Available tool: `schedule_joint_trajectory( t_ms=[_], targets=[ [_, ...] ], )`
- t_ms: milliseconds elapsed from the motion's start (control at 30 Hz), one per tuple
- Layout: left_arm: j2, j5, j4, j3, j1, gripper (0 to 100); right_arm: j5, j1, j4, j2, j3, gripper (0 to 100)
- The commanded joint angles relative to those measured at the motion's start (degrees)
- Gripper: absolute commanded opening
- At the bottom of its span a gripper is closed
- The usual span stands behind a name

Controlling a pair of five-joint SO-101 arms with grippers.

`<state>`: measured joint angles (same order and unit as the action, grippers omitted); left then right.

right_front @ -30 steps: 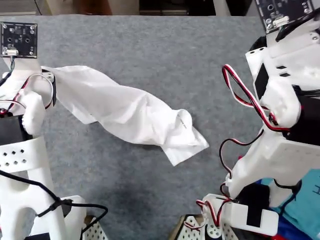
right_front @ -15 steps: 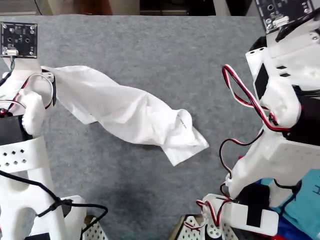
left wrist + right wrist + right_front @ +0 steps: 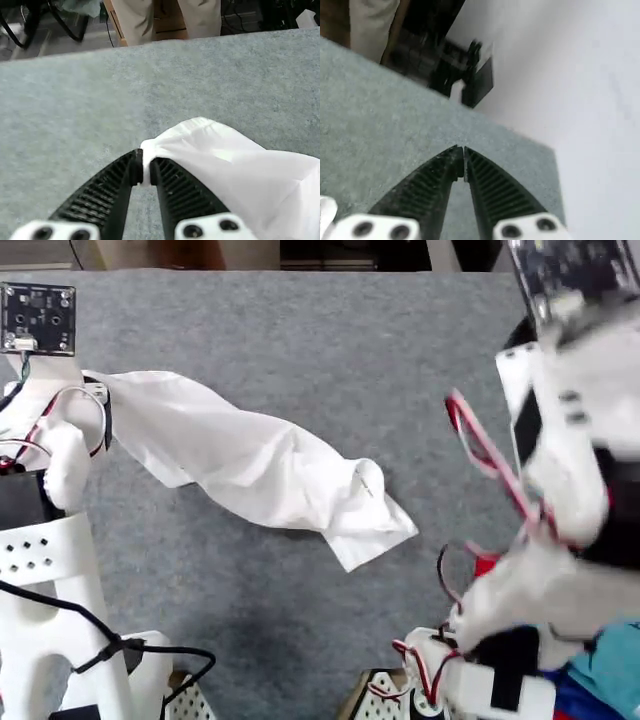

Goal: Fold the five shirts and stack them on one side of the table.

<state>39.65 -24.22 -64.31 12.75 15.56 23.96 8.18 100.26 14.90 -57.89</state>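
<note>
**Barely begun: one white shirt held by a corner, none folded yet**

Only one white shirt (image 3: 260, 465) lies out on the grey surface (image 3: 300, 320), and it is crumpled and twisted into a long, loose rope rather than spread flat. One end of the shirt is at the left arm's fingers (image 3: 175, 187), which are pinched nearly shut on a small fold of its hem. From that pinch the cloth runs away across the middle of the surface to a bunched, pointed free end. In the left wrist view, the held edge stands slightly raised, while the rest of the shirt sags onto the surface.

The right arm (image 3: 570, 470) stands well apart from the shirt's free end, not touching it. The right arm's fingers (image 3: 487, 182) are closed together with nothing between them, hanging over bare grey surface.

Beyond the shirt's free end, by the right arm's base, a heap of teal and blue cloth (image 3: 610, 665) shows at the edge; whether these are other shirts waiting their turn cannot be told.

As a judgement, almost all the task remains. This shirt must be flattened and folded, and no stack of folded shirts has yet been started.
</note>
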Motion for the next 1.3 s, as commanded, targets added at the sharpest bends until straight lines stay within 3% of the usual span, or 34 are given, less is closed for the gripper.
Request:
schedule_joint_trajectory(
  t_ms=[0,200,433,633,867,1033,1267],
  targets=[
    [0.5,-0.7,1.0,-9.3,3.3,2,0.5,-0.7,-2.1,5.2,-3.3,0.5],
    [0.1,-0.7,1.0,-24.1,9.0,2,0.5,-0.7,-11.8,10.2,-5.6,0.5],
    [0.5,-1.0,1.2,-28.7,9.8,2,0.5,-0.7,-24.6,14.7,-5.9,0.4],
    [0.4,-1.1,1.5,-23.1,9.4,2,0.6,-2.1,-13.6,14.9,0.7,0.4],
    [0.5,-1.9,1.2,-16.4,11.2,2,4.0,-20.4,-0.4,10.3,33.0,0.5],
    [0.5,-3.5,1.4,-11.7,14.2,2,4.0,-35.4,-6.1,5.0,52.5,2.8],
    [0.5,-3.3,1.0,-3.9,15.2,2,4.4,-55.3,-13.7,-4.9,63.3,19.3]
  ],
)
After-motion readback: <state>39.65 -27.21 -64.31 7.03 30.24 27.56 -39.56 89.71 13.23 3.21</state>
